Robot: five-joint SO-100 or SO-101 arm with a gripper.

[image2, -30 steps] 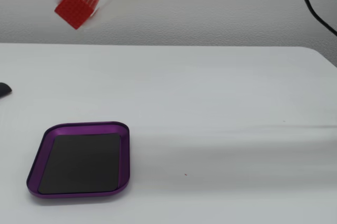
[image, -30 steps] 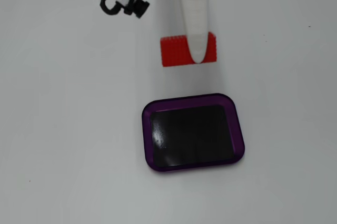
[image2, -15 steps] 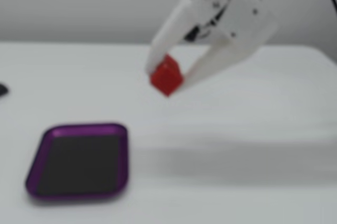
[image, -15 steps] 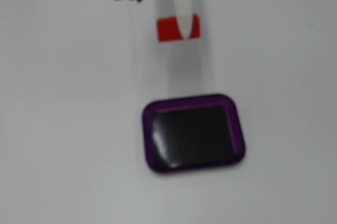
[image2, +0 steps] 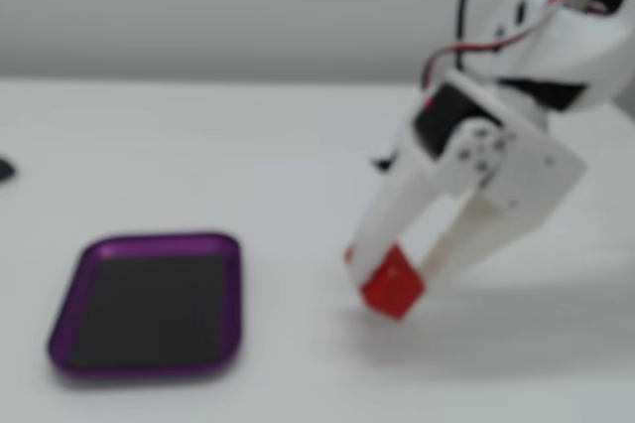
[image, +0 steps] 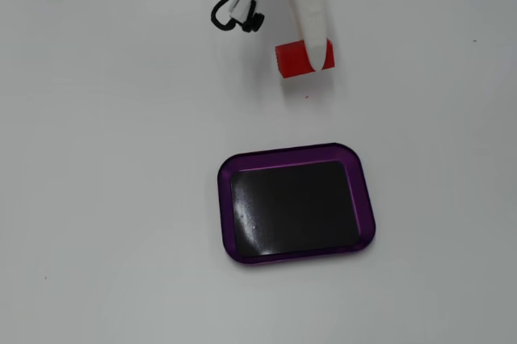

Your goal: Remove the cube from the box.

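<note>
Judging by the empty shallow purple-rimmed tray with the glossy black floor (image: pixel 296 205), the removal is nearly done; only release remains. The white two-finger end effector (image2: pixel 402 279) is closed on the small bright red block (image2: pixel 393 281), low at the white tabletop (image: pixel 105 199), well apart from the tray.

White arm low over the table, tool (image2: pixel 399 279) angled down-left, fingers clamped on something.

A plain robotics test bench: a bare white table (image2: pixel 198 145) against a blank pale wall (image2: pixel 198 6), with a white arm's exposed wiring (image: pixel 236 6).
</note>
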